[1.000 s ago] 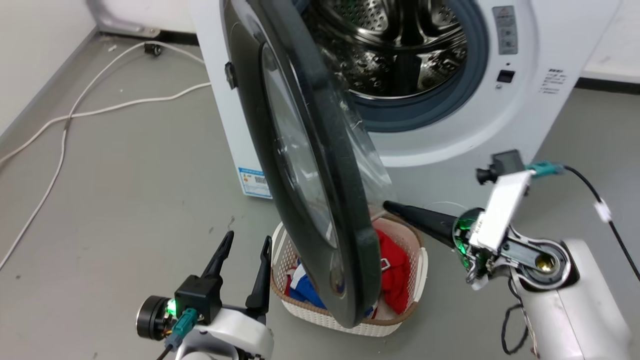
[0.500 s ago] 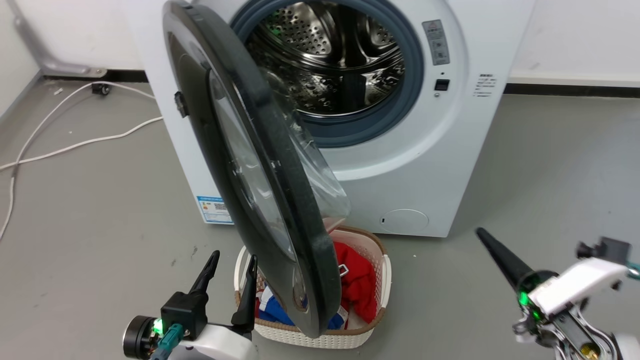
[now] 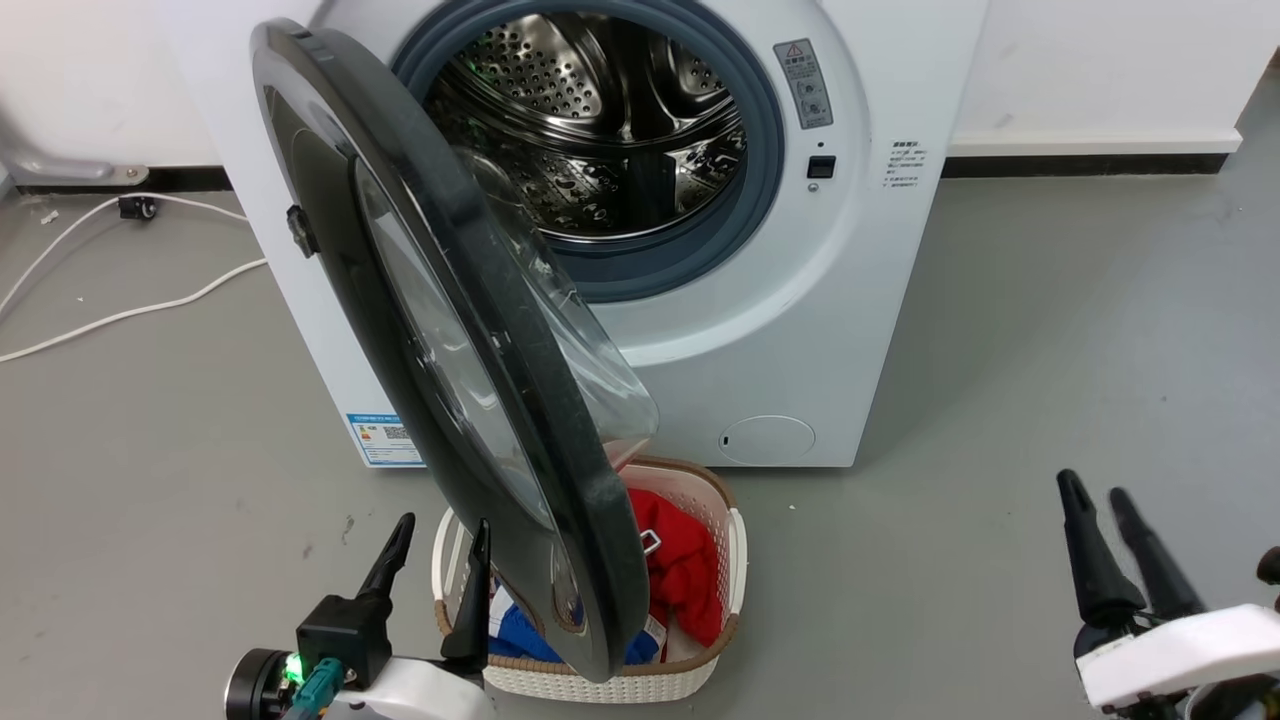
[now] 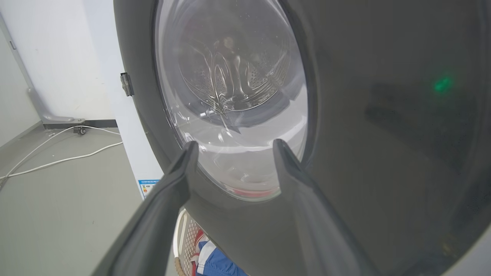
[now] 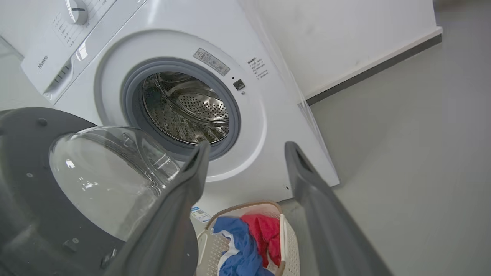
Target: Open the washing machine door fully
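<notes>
Left gripper (image 3: 444, 522), spread, just beside the washing machine door (image 3: 440, 340)

Open washing machine door (image 3: 530, 400) juts out over the laundry basket (image 3: 736, 560), blocking the left; open floor (image 3: 1000, 380) lies right.

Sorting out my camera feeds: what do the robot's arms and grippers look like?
The left gripper: long tapered black jaws on a black block with a green light, a teal plug and a round black lens, white forearm. The right gripper: same black jaws, white housing.
</notes>
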`<state>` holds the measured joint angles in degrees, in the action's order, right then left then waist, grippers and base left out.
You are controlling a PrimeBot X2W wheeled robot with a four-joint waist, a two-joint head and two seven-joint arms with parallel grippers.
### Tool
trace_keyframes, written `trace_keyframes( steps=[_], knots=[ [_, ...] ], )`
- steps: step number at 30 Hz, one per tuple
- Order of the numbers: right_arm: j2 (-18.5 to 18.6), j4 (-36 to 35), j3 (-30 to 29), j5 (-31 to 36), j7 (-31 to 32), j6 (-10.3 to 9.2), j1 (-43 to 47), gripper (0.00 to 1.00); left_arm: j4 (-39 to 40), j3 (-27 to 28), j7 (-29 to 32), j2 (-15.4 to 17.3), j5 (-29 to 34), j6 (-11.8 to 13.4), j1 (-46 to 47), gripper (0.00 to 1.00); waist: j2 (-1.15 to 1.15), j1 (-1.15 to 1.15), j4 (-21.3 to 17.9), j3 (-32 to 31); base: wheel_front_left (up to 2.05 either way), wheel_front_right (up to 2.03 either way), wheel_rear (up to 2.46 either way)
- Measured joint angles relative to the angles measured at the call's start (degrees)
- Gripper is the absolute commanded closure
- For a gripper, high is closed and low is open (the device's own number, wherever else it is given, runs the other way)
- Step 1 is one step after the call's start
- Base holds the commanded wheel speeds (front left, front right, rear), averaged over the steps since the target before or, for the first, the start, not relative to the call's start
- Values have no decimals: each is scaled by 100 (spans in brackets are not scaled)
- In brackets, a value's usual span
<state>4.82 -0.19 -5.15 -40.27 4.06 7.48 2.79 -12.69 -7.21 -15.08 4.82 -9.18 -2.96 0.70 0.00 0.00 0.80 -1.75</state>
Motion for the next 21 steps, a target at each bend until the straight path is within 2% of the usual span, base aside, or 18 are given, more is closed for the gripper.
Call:
trace_keyframes(
  steps=[4, 10, 14, 21],
  knots=[
    [151, -305, -83, 1441, -477, 0, 113, 0, -7, 42, 0, 10, -22, 20, -34, 0, 0, 1, -48, -24, 0, 0, 0],
    [125, -749, -158, 2902, -588, 1, 357, 0, -13, 76, 1, 63, -23, 52, -49, 0, 0, 0, -90, -42, 0, 0, 0],
    [59, -956, -15, 3376, -581, 1, 630, 0, -19, 99, 0, 105, -23, 80, -80, 0, 0, 0, -107, -62, 0, 0, 0],
    [-80, -866, 192, 3484, -616, 1, 781, 0, -35, 115, 0, 194, -25, 112, -136, 0, 0, 0, -99, -81, 0, 0, 0]
  ],
)
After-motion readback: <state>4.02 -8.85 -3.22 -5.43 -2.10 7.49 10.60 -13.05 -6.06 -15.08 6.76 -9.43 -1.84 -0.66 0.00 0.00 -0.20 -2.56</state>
